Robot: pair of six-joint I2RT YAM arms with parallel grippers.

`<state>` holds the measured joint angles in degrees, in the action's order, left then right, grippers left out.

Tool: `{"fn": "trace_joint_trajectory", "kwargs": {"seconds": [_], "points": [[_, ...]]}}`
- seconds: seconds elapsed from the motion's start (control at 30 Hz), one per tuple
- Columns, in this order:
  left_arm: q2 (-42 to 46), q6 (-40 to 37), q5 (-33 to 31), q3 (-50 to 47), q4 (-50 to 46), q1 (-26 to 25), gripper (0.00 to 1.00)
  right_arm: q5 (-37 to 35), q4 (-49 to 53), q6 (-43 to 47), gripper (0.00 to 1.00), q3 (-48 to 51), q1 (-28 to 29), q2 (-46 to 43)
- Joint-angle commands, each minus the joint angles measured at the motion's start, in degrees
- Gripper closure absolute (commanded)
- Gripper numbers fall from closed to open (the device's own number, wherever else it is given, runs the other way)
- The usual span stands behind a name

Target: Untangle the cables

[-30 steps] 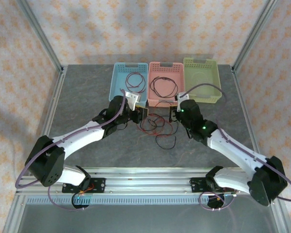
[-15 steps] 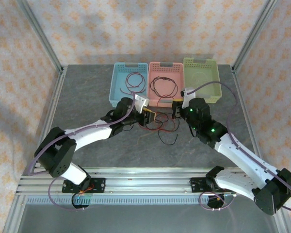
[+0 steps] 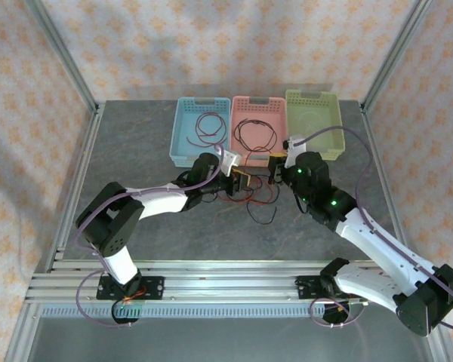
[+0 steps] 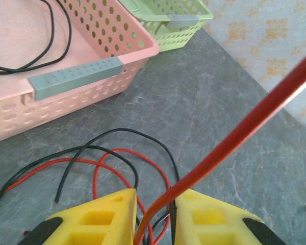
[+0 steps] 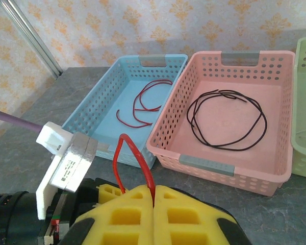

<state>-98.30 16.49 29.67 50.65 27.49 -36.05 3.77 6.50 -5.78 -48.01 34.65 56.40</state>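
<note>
- your left pincer (image 4: 155, 206) has reached toward 3 o'clock into the tangle and narrowed; its pads flank the red cable (image 4: 234, 135) with a gap left, not clamped yet.
- your right pincer (image 5: 154, 196) stays closed on that red cable, which rises in a loose arch.
- the other cables (image 3: 258, 202) lie looped on the desk (image 3: 136, 151) at 6 o'clock of the pink basket (image 3: 254, 99); a two-handed pull looks ready.

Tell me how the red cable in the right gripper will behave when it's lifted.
Likely floppy: the red cable arches in a loose loop above the right gripper. Probably very light, being thin like the coiled black cable in the pink basket. It may drag neighbours, since strands cross on the table.
</note>
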Motion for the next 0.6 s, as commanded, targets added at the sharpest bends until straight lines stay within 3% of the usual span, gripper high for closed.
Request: {"fn": "trace_joint_trajectory", "kwargs": {"seconds": [0.0, 0.07, 0.17, 0.37, 0.57], "points": [[-0.05, 0.64, 1.62, 0.89, 5.21, -0.49, 0.79, -2.36, 0.79, -0.94, 1.00, -1.83, -0.29, -1.12], [0.30, 1.04, 1.90, 0.01, 6.74, -0.51, 0.91, -2.89, 1.47, -1.25, 1.00, -2.00, -0.35, -0.94], [0.11, 1.82, 2.56, -0.18, 7.71, -0.51, 1.00, -2.93, 1.85, -1.47, 1.00, -2.26, -0.38, -0.77], [0.22, 2.72, 1.25, -0.91, 8.69, -0.51, 1.00, -4.50, 2.54, -1.77, 1.00, -2.18, -0.46, -0.90], [3.49, 2.58, -3.18, 0.21, 1.69, -0.51, 1.00, -13.65, 7.33, -3.16, 1.00, -2.61, -0.51, 1.02]]}}
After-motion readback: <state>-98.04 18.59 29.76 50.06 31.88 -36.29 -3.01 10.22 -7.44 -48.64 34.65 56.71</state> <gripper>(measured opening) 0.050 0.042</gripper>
